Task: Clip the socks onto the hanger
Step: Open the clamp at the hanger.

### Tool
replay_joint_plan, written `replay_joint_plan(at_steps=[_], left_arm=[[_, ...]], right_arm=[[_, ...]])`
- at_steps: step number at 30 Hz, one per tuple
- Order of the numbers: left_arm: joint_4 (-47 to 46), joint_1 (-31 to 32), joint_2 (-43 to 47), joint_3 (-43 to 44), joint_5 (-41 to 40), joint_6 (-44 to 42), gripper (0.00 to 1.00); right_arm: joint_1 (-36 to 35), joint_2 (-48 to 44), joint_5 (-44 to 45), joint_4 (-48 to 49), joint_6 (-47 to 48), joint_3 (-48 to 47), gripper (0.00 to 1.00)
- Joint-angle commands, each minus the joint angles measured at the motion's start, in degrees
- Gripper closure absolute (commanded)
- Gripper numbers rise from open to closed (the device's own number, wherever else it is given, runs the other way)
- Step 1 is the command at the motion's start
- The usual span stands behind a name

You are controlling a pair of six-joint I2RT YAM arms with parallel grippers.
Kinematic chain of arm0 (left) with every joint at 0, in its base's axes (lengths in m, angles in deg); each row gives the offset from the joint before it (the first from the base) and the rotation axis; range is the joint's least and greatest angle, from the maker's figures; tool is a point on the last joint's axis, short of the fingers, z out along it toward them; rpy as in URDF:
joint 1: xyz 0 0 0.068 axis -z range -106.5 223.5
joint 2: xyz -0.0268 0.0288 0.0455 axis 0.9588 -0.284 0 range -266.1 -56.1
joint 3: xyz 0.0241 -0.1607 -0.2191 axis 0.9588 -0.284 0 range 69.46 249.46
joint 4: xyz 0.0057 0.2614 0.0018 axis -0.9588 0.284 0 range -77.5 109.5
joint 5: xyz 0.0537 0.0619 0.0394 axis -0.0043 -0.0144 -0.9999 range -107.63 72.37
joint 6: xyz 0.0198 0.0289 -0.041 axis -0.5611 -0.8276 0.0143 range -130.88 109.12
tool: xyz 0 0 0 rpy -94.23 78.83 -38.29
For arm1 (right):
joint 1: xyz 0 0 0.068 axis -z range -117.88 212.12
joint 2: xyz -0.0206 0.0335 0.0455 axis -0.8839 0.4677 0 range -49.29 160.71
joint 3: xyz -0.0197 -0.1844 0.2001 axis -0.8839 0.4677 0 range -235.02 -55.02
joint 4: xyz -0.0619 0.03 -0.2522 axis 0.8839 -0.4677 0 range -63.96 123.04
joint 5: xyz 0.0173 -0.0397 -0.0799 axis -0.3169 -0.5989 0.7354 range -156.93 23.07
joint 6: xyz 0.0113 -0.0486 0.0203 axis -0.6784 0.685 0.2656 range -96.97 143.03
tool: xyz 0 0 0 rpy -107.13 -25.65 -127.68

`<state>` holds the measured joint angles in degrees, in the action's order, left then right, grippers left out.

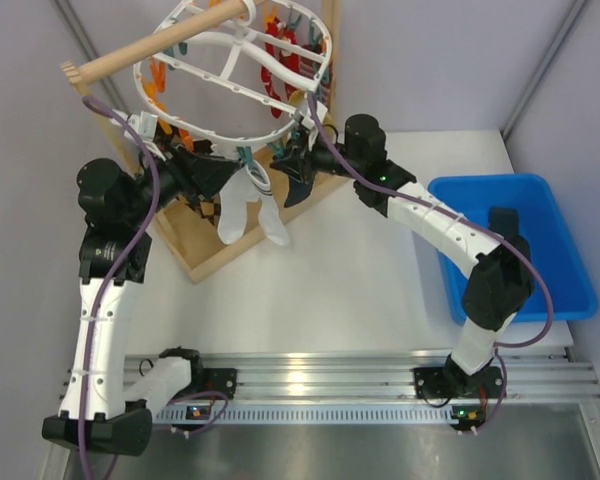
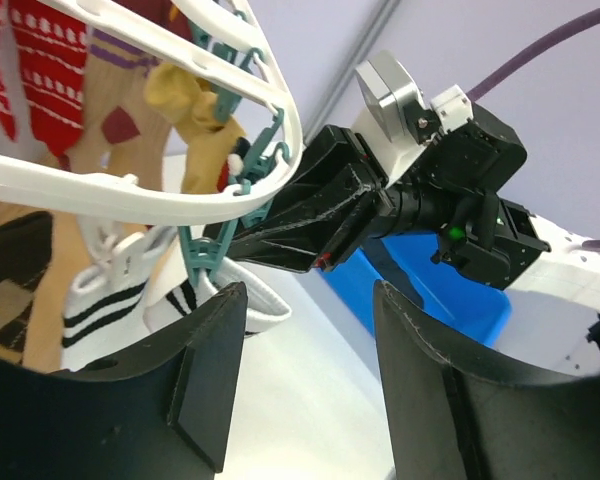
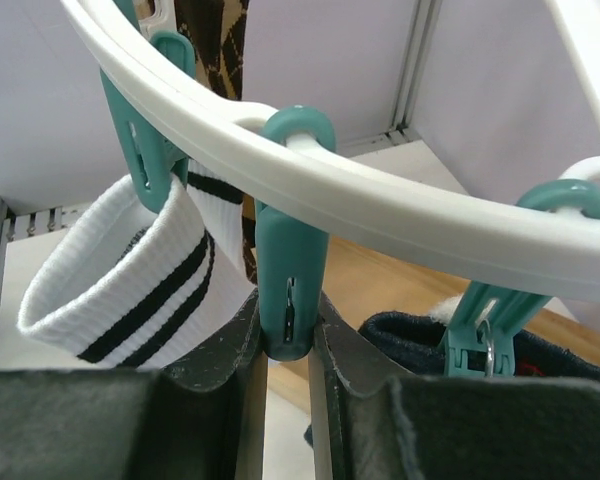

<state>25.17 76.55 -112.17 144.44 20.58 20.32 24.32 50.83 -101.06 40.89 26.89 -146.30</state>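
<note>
- Nearest the right wrist camera, the right gripper [image 3: 287,350] was clenched on the lower end of a teal clip [image 3: 290,250], with one finger pressed against each side
- That clip hung from the rim of the hanger [image 3: 400,205]; one clip to the left, a white striped sock [image 3: 110,285] was already pegged by its cuff
- A dark sock [image 3: 410,335] lay just beside the right fingers, under the neighbouring clip [image 3: 490,320]; we could not tell whether that clip gripped it
- The left gripper [image 2: 310,380] stood released just below the rim, its fingers well apart with nothing between them
- We judged the step in hand to be pegging the next sock, with the right arm working the clip
- The next move, as we read it, called for the left gripper to close on the hanger as the right gripper let go
</note>
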Motion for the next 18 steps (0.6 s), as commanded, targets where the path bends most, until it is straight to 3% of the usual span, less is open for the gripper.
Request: replay_joint_plan(at_steps=[1,4,8,18], left_arm=[[-4.13,-0.15,-3.24,0.87,7.21,2.98,0.41],[-5.63,2.39,-4.30,1.13,8.63,4.05,0.40],[-4.41,4.95,-4.92,0.70,3.54,0.97,0.40],[-5.72,11.44,-7.47,0.34,-18.25,-5.53,0.40]], right_arm=[[-2.27,-3.09,3.19,-6.34,0.01,-4.60,1.00],[-4.03,-2.03,5.29,-9.86,0.27,-7.58,1.00],[-6.23,-0.89,7.58,-11.89,0.10,-9.26,1.00],[-7.99,0.96,12.06,-15.85,-1.84,-13.04,1.00]])
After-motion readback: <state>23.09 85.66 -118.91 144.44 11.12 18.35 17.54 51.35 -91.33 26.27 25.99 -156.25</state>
